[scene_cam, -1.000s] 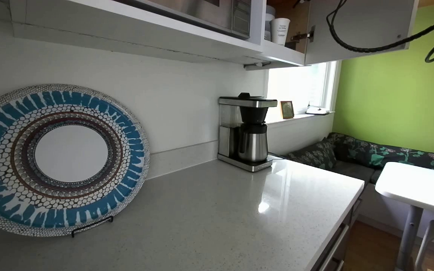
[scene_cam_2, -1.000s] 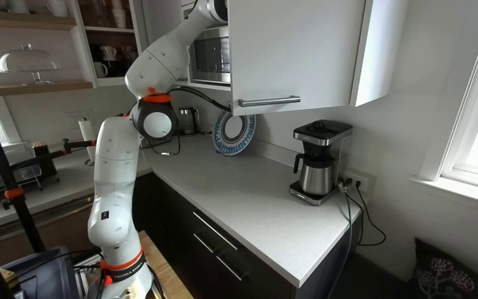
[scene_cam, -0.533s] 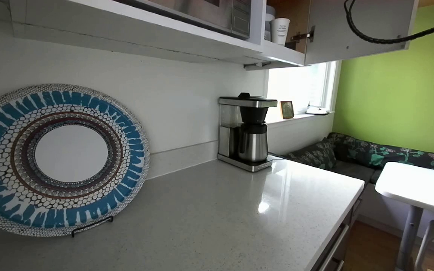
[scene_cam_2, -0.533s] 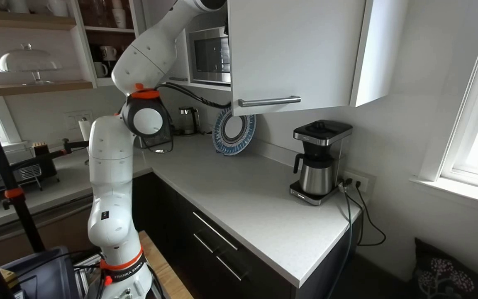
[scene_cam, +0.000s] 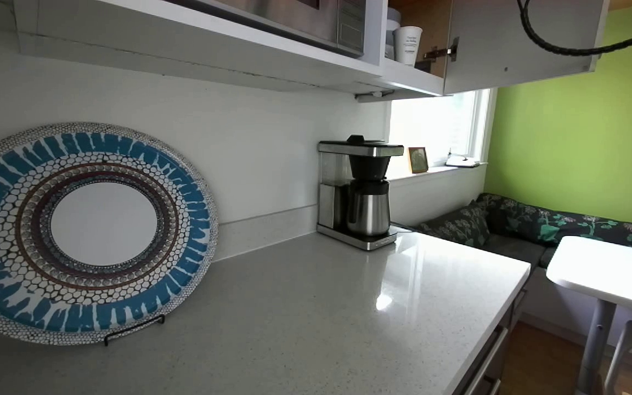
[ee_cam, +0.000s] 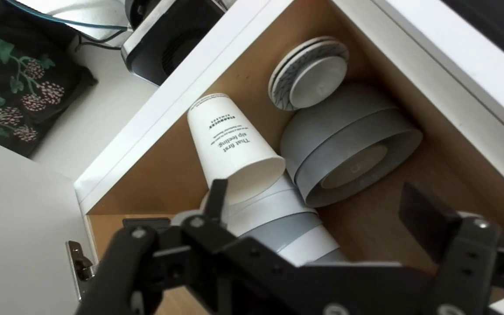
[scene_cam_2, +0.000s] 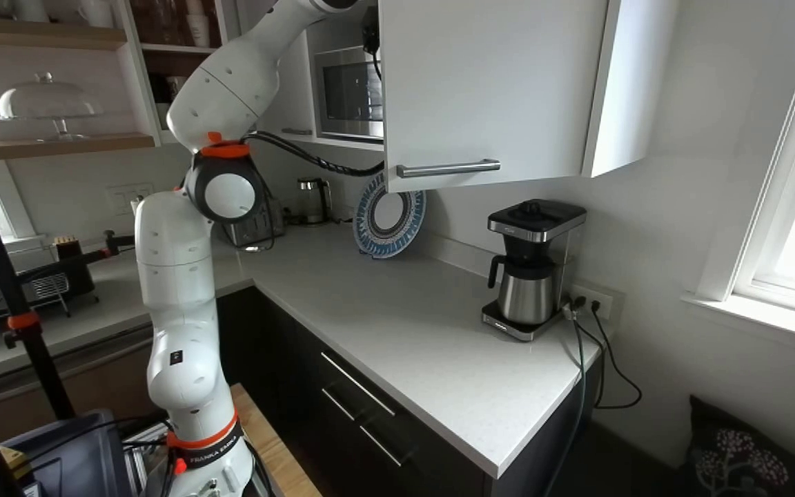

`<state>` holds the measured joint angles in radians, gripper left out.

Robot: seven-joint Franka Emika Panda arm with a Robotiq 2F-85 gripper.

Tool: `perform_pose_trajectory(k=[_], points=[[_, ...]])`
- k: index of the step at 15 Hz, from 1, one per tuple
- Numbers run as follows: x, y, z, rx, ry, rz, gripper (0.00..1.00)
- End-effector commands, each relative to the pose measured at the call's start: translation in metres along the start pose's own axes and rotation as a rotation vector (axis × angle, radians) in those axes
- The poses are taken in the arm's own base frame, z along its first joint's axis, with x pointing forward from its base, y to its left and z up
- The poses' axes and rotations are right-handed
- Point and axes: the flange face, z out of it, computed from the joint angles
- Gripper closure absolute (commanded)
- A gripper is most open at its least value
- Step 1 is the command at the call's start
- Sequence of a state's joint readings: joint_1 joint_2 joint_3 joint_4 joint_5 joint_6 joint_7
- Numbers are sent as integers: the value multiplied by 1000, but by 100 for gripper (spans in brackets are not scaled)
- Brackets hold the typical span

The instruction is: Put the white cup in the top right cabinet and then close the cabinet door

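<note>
The cabinet door [scene_cam_2: 494,90] appears open, partly covering the microwave [scene_cam_2: 350,95].

1. The robot arm [scene_cam_2: 177,276] has shifted farther from the cabinet door [scene_cam_2: 494,90].
2. More of a black fitting [scene_cam_2: 370,31] shows beside the door's free edge.
3. The cable loop [scene_cam: 568,52] hangs higher across the door.

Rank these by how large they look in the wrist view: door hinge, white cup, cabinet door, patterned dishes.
1. Cabinet door, though cut off by the frame
2. White cup
3. Patterned dishes
4. Door hinge
</note>
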<state>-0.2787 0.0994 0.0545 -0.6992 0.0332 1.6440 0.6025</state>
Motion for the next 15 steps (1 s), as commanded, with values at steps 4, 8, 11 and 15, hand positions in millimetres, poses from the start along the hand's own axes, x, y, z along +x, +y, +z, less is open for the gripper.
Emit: perform_pose_trajectory(k=[4,8,11,15], points=[[-36,3,-12,-137,-6,-43,0],[-57,13,-17,-157,-49,-67,0],[-68,24,-17,-181,-68,-72,0],[-80,45,-11,-201,-124,-90,0]])
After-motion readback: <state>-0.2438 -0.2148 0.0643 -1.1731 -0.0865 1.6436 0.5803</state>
